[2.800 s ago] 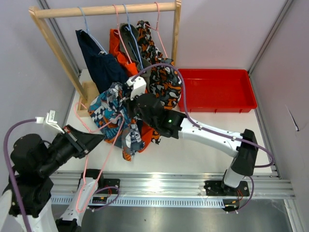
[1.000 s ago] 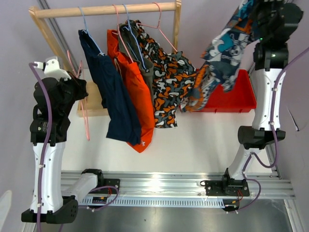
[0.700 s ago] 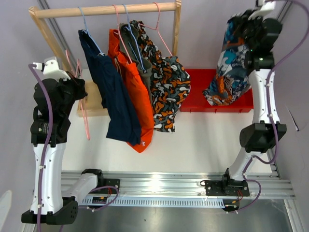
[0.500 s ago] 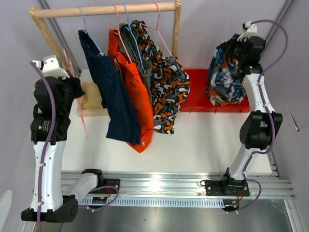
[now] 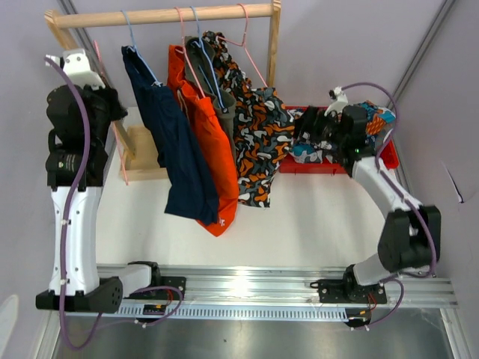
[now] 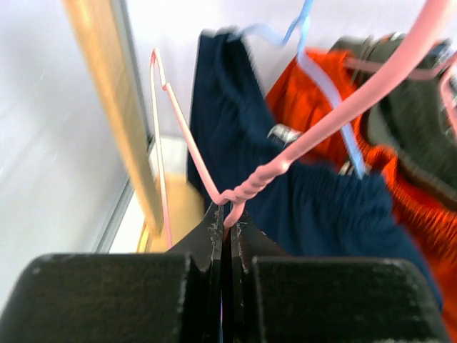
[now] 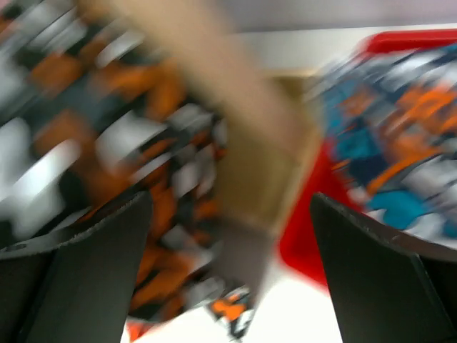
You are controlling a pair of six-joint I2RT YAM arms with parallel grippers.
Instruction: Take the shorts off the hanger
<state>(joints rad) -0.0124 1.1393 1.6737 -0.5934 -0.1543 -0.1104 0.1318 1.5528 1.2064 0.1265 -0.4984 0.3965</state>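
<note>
Four pairs of shorts hang on the wooden rack (image 5: 165, 15): navy (image 5: 176, 149), bright orange (image 5: 213, 142), olive (image 5: 206, 60) and blotch print (image 5: 258, 134). The teal-print shorts (image 5: 372, 117) lie in the red tray (image 5: 389, 153), free of any hanger. My right gripper (image 5: 305, 129) hangs over the tray's left end, open and holding nothing; its wrist view is blurred, with fingers (image 7: 71, 243) far apart. My left gripper (image 6: 227, 214) is shut on the twisted neck of a bare pink hanger (image 6: 285, 161), held up by the rack's left post (image 5: 112, 134).
The rack's right post (image 7: 257, 157) and its wooden foot stand right before my open right gripper. The navy shorts (image 6: 314, 207) on a blue hanger (image 6: 321, 100) hang close behind the pink hanger. White tabletop (image 5: 322, 217) lies in front of the rack.
My right arm came down from high up with the teal-print shorts, let them go into the red tray, opened and swung left. My left arm lifted the bare pink hanger higher.
</note>
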